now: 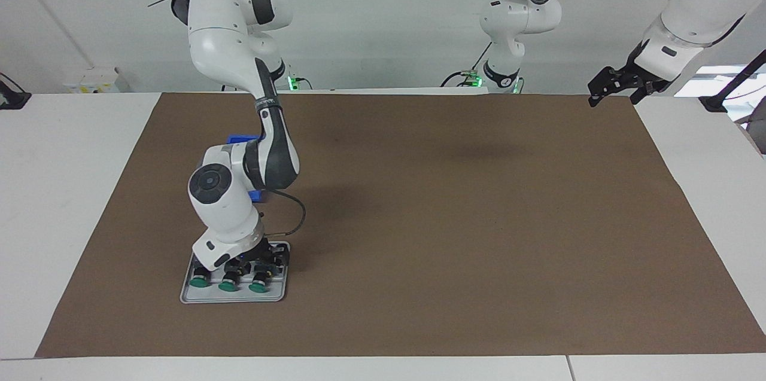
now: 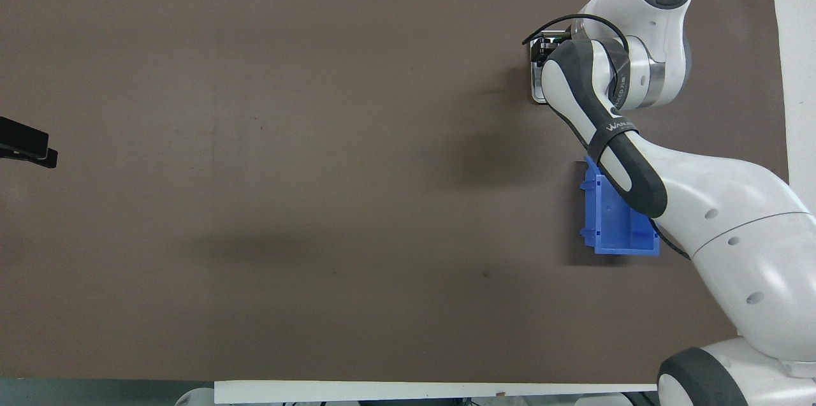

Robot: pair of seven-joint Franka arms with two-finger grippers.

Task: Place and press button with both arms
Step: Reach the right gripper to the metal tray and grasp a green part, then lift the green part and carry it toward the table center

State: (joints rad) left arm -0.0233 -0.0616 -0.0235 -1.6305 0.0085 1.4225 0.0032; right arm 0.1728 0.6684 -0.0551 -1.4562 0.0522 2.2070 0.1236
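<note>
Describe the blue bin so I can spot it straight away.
Start from the brown mat and follow the right arm reaching out over it. The blue bin sits under its forearm, nearer the robots than the grey tray of green buttons; nothing else here is blue.

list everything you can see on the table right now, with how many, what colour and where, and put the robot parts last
Push buttons: three, green caps on black barrels, in a row on the tray.
Tray: one, grey, on the mat toward the right arm's end, farther from the robots than the bin.
Bin: one, blue, on the mat, partly hidden by the right arm.
Mat: one, brown, covering most of the white table.
Right gripper: black, down at the tray just above the buttons.
Left gripper: black, raised over the mat's edge at the left arm's end, waiting.
</note>
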